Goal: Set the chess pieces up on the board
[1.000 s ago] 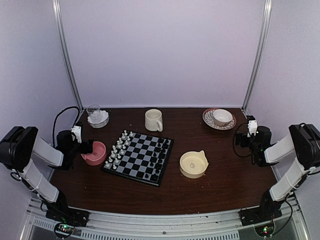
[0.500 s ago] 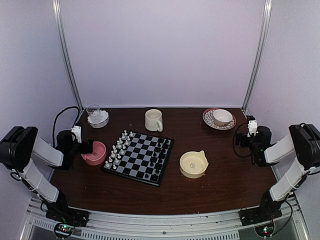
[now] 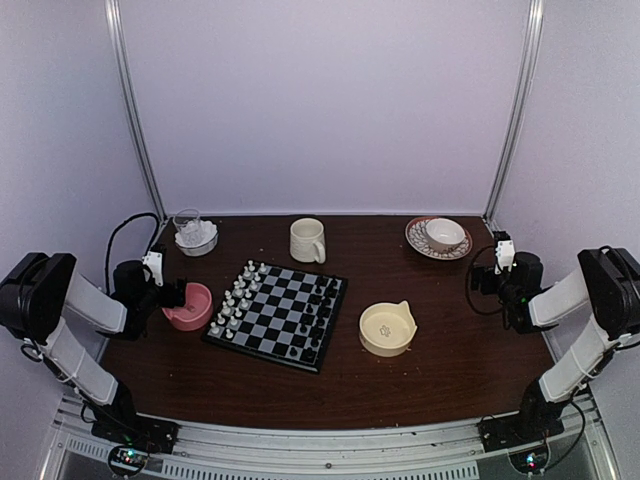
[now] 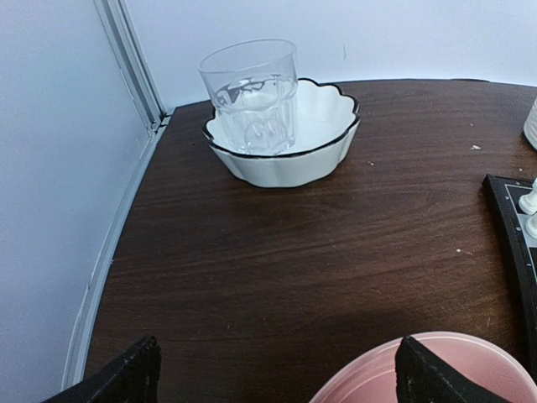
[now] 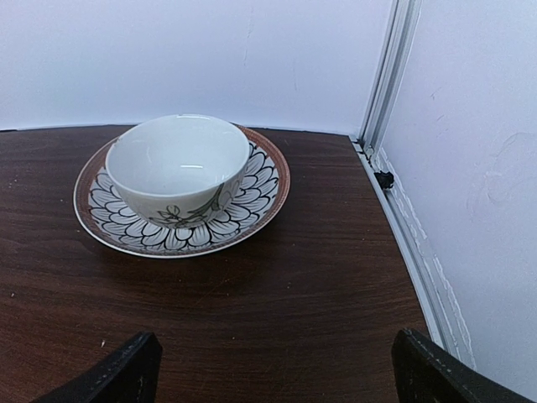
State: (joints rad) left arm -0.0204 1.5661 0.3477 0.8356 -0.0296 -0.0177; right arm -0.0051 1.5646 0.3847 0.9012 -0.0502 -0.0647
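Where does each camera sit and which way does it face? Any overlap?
Top external: high behind the arms, looking down at the table; both arms show, plus the chessboard.
Left wrist: low at the left, facing the far-left corner, where a glass stands in a scalloped bowl; open left gripper at the bottom edge.
Right wrist: low at the right, facing the patterned plate and its white bowl; open right gripper below.
Shared: top and left wrist both show the pink bowl.

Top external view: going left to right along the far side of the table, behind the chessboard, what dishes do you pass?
First the scalloped white bowl with a clear glass standing in it → cream mug → patterned plate carrying a small white bowl.
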